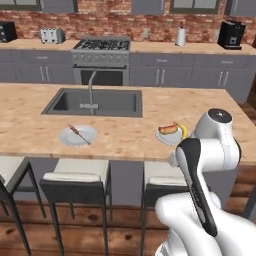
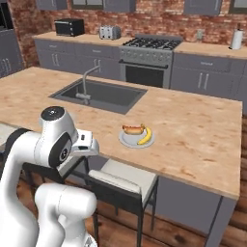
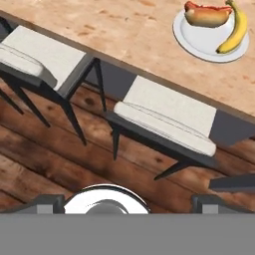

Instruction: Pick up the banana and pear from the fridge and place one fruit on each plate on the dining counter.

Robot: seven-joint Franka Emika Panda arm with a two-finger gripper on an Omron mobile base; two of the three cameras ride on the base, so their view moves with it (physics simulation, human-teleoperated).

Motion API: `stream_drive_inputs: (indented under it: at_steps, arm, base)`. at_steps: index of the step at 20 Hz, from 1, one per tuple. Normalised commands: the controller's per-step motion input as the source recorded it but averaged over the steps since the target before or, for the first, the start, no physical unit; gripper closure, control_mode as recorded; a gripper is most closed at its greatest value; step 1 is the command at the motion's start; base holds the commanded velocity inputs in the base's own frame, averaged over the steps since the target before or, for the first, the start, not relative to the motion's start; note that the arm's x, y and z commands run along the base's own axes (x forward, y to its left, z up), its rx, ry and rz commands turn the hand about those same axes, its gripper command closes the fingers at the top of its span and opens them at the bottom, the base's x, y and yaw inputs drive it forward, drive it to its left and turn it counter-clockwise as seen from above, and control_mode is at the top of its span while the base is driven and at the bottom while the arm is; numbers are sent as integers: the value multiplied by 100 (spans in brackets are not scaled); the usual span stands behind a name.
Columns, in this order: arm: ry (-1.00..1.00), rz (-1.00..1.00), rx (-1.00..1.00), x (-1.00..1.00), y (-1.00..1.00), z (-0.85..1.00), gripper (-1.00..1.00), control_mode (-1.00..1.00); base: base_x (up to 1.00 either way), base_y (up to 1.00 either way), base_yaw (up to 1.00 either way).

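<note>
The banana (image 1: 184,131) (image 2: 145,135) (image 3: 234,32) lies on a pale plate (image 1: 165,138) (image 2: 129,139) (image 3: 201,42) on the dining counter (image 1: 130,137) (image 2: 193,130), beside a hot dog (image 3: 206,15). A second plate (image 1: 87,136) with a thin brown skewer sits further left, in front of the sink. My gripper (image 3: 129,201) hangs below and in front of the counter edge, over the stools. It is open, its fingertips (image 3: 45,201) wide apart and nothing between them. The pear and the fridge are out of view.
An inset sink (image 1: 95,102) (image 2: 103,94) with a faucet is set into the counter. Cushioned stools (image 1: 75,172) (image 2: 128,176) (image 3: 169,117) line the near side over a wood floor. A stove (image 1: 102,57) and wall counter run along the brick wall.
</note>
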Motion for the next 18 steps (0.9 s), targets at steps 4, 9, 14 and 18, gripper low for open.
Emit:
stream_drive_inputs:
  at_steps: [4, 9, 14, 18]
  arm:
    - [0, 0, 0, 0, 0, 0, -100, 100]
    - [0, 0, 0, 0, 0, 0, -100, 100]
    - [0, 0, 0, 0, 0, 0, -100, 100]
    - [0, 0, 0, 0, 0, 0, -100, 100]
  base:
    - [-13, 78, 6]
    - [-15, 92, 0]
    - [-15, 100, 0]
    - [-16, 100, -3]
